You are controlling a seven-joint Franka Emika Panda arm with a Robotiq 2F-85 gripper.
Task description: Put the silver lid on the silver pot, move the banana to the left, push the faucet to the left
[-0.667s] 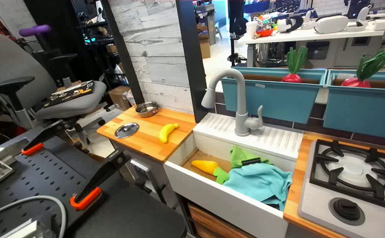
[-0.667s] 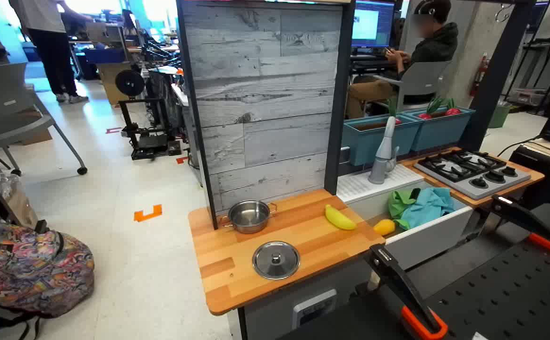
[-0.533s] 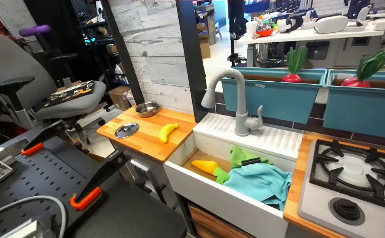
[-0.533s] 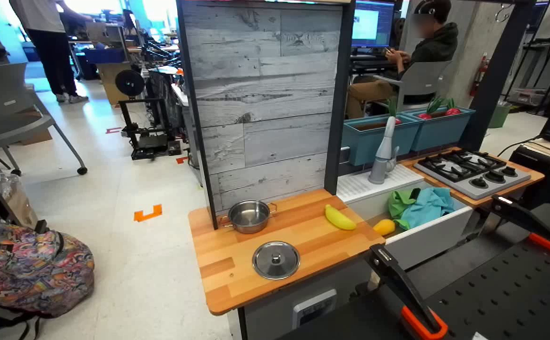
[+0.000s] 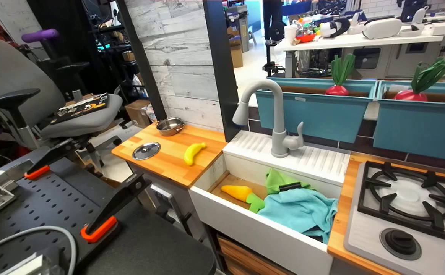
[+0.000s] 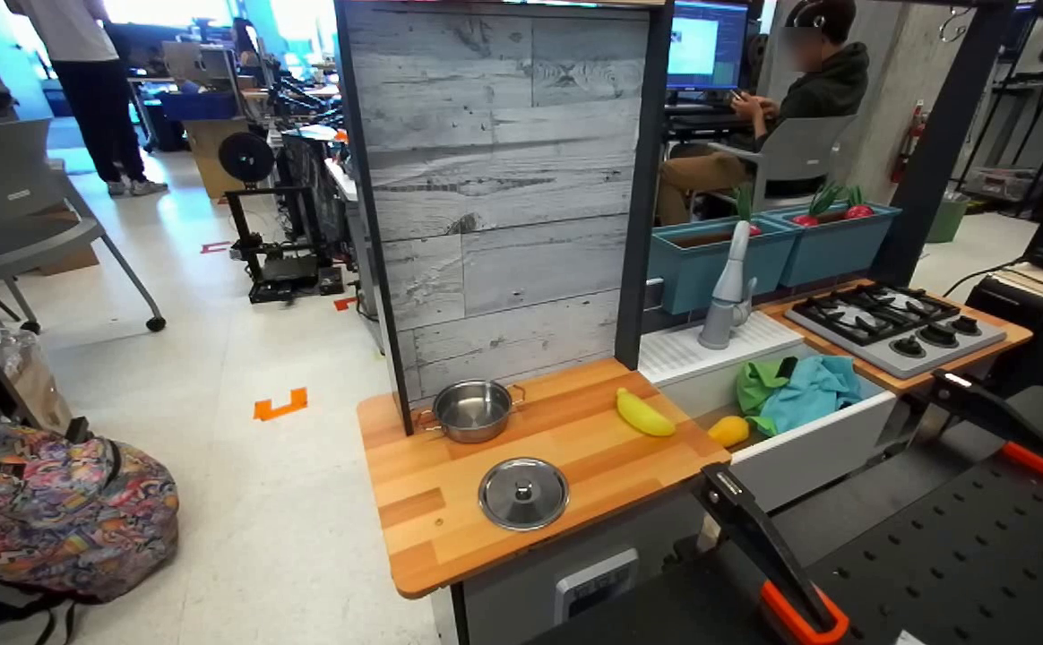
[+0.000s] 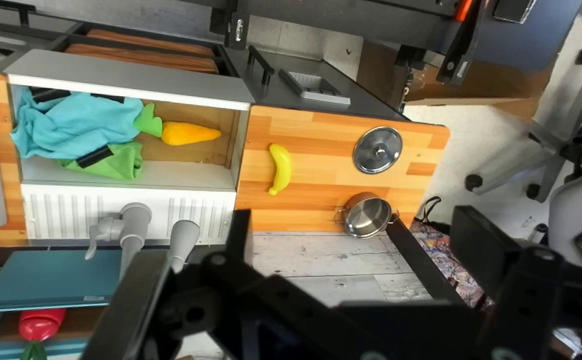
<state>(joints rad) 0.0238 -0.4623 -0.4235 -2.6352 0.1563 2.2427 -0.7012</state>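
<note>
Pot (image 6: pixel 474 417) is standing uncovered near the countertop's (image 6: pixel 575 439) back edge, lid (image 6: pixel 523 495) lying near the front edge, banana (image 6: pixel 645 414) near the sink (image 6: pixel 808 459). You're probably facing both moves, progress on the faucet (image 5: pixel 279 114) being unclear; your gripper (image 7: pixel 355 230) is gaping wide, holding nothing.

No text legible, white sticker (image 5: pixel 300 99) on teal planter (image 5: pixel 316 114) too small to read, pale print (image 6: pixel 730 482) on black clamp (image 6: pixel 766 542) blurred, lit monitor screen (image 6: pixel 706 49) likewise unreadable
</note>
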